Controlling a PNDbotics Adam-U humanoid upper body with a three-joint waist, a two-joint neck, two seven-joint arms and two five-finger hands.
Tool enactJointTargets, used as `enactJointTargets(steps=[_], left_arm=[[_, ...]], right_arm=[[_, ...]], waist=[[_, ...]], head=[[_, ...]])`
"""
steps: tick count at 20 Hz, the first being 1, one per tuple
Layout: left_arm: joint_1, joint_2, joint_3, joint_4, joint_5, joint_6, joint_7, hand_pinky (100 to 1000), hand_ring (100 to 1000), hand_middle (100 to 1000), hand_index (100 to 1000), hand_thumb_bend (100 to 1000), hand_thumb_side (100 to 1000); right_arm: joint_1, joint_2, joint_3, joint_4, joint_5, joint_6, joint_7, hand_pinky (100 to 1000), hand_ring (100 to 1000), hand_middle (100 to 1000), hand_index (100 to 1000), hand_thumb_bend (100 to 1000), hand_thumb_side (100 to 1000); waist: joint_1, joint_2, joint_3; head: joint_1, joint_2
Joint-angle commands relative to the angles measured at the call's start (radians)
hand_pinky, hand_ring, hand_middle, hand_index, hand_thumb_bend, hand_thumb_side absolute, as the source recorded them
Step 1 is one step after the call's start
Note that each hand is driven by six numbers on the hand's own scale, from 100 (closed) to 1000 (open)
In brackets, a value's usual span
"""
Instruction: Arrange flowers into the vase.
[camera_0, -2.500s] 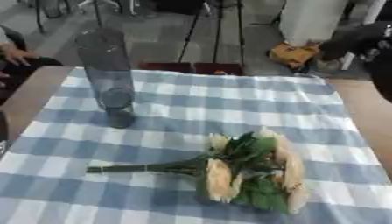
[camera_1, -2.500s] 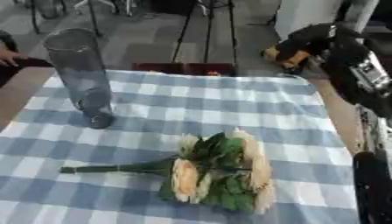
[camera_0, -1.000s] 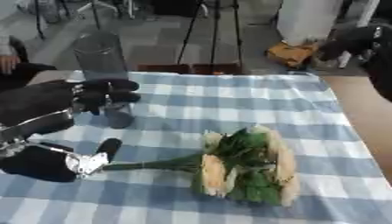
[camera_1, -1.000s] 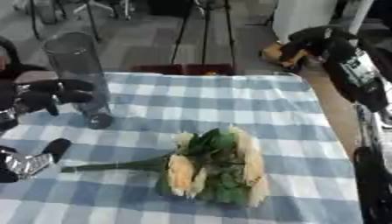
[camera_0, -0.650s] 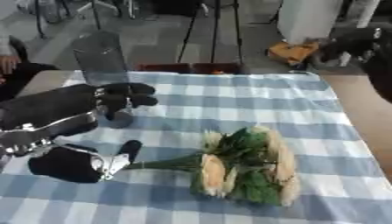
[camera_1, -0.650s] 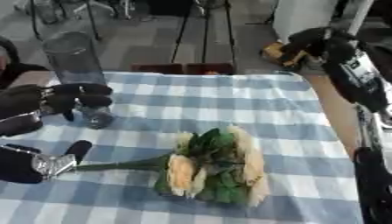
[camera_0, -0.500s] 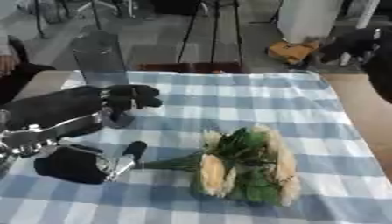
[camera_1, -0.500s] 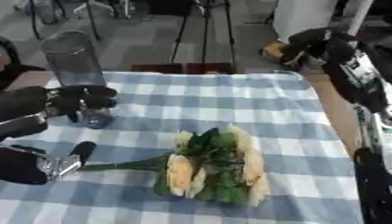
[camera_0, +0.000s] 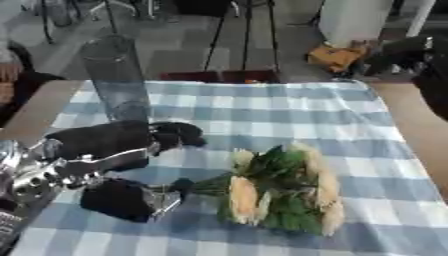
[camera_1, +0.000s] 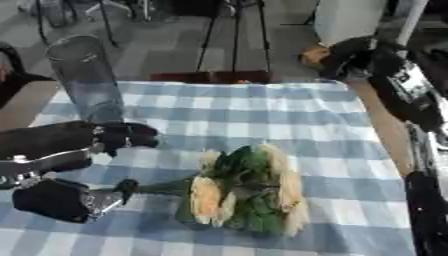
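Black left hand (camera_0: 122, 150) open over flower stems (camera_0: 203, 186) — glass vase (camera_0: 115, 77) behind

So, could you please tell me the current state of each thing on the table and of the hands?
vase: upright, empty.
bouquet: lying flat on the tablecloth, stems toward the left hand.
left hand: open around the stem ends, not closed.
right hand: raised at the far right, fingers unclear.

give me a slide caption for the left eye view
Left hand reaches the stems of the bouquet lying on the checked cloth, vase upright behind.
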Motion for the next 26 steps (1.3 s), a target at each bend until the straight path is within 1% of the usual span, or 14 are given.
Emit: enactJointTargets(steps=[1, 3, 4, 6, 7, 8, 11, 12, 14, 16, 17, 18, 24, 26], left_arm=[[-0.014, -0.007, -0.007, 0.038, -0.029, -0.016, -0.011, 775, 963, 1000, 1000, 117, 618], [-0.014, -0.016, -0.013, 0.07, -0.053, -0.032, -0.013, 785, 969, 1000, 1000, 150, 599], [-0.014, -0.02, -0.016, 0.088, -0.065, -0.041, -0.016, 792, 972, 1000, 1000, 189, 606], [-0.015, -0.029, -0.02, 0.126, -0.094, -0.062, -0.017, 796, 974, 1000, 1000, 207, 617], [-0.015, -0.034, -0.02, 0.145, -0.108, -0.072, -0.014, 801, 980, 1000, 1000, 252, 659], [-0.016, -0.04, -0.02, 0.164, -0.121, -0.082, -0.009, 803, 982, 1000, 1000, 271, 679], [-0.018, -0.057, -0.018, 0.208, -0.16, -0.11, 0.015, 801, 979, 1000, 1000, 284, 694], [-0.019, -0.064, -0.019, 0.222, -0.174, -0.118, 0.025, 801, 979, 1000, 1000, 284, 694], [-0.025, -0.082, -0.02, 0.252, -0.196, -0.127, 0.043, 786, 965, 1000, 1000, 245, 678], [-0.03, -0.099, -0.022, 0.28, -0.214, -0.132, 0.065, 782, 963, 1000, 1000, 239, 674], [-0.032, -0.107, -0.023, 0.294, -0.221, -0.134, 0.074, 776, 958, 1000, 1000, 197, 673], [-0.034, -0.115, -0.025, 0.307, -0.229, -0.135, 0.082, 775, 957, 1000, 1000, 184, 676], [-0.036, -0.144, -0.029, 0.365, -0.259, -0.151, 0.11, 774, 956, 1000, 1000, 168, 669], [-0.034, -0.152, -0.03, 0.39, -0.272, -0.154, 0.11, 749, 925, 1000, 1000, 182, 661]], right_arm=[[-0.01, -0.023, -0.008, -0.013, 0.003, -0.033, 0.036, 765, 616, 544, 792, 100, 1000], [-0.01, -0.022, -0.008, -0.012, 0.002, -0.033, 0.036, 765, 616, 544, 792, 100, 1000], [-0.01, -0.022, -0.008, -0.012, 0.002, -0.033, 0.037, 765, 616, 543, 791, 100, 1000], [-0.01, -0.021, -0.009, -0.012, 0.002, -0.033, 0.037, 765, 615, 542, 791, 100, 1000], [-0.01, -0.021, -0.008, -0.012, 0.001, -0.033, 0.038, 766, 615, 541, 790, 100, 1000], [-0.01, -0.02, -0.008, -0.012, 0.001, -0.033, 0.039, 766, 615, 541, 790, 100, 1000], [-0.009, -0.02, -0.01, -0.01, 0.003, -0.034, 0.041, 767, 615, 540, 790, 100, 1000], [-0.009, -0.021, -0.01, -0.01, 0.003, -0.035, 0.042, 767, 615, 540, 790, 100, 1000], [-0.008, -0.021, -0.011, -0.008, 0.003, -0.038, 0.045, 768, 615, 539, 788, 100, 1000], [-0.007, -0.021, -0.012, -0.006, 0.003, -0.041, 0.047, 768, 615, 538, 788, 100, 1000], [-0.007, -0.021, -0.013, -0.006, 0.003, -0.042, 0.048, 769, 614, 536, 788, 100, 1000], [-0.006, -0.021, -0.013, -0.005, 0.003, -0.042, 0.049, 769, 614, 535, 788, 100, 1000], [-0.004, -0.022, -0.016, -0.001, 0.002, -0.046, 0.046, 770, 614, 534, 789, 100, 1000], [-0.005, -0.021, -0.016, -0.002, 0.002, -0.048, 0.047, 770, 614, 531, 787, 100, 1000]], waist=[[0.0, -0.012, -0.002], [-0.001, -0.011, -0.004], [-0.001, -0.011, -0.005], [-0.001, -0.01, -0.007], [-0.001, -0.009, -0.008], [-0.001, -0.008, -0.009], [-0.003, -0.004, -0.013], [-0.003, -0.003, -0.014], [-0.004, 0.0, -0.016], [-0.004, 0.002, -0.017], [-0.005, 0.003, -0.018], [-0.005, 0.004, -0.019], [-0.007, 0.008, -0.02], [-0.009, 0.011, -0.024]], head=[[0.005, -0.013], [0.007, -0.016], [0.009, -0.017], [0.012, -0.02], [0.013, -0.022], [0.014, -0.023], [0.018, -0.027], [0.02, -0.028], [0.025, -0.03], [0.028, -0.031], [0.029, -0.032], [0.03, -0.032], [0.033, -0.037], [0.037, -0.038]])
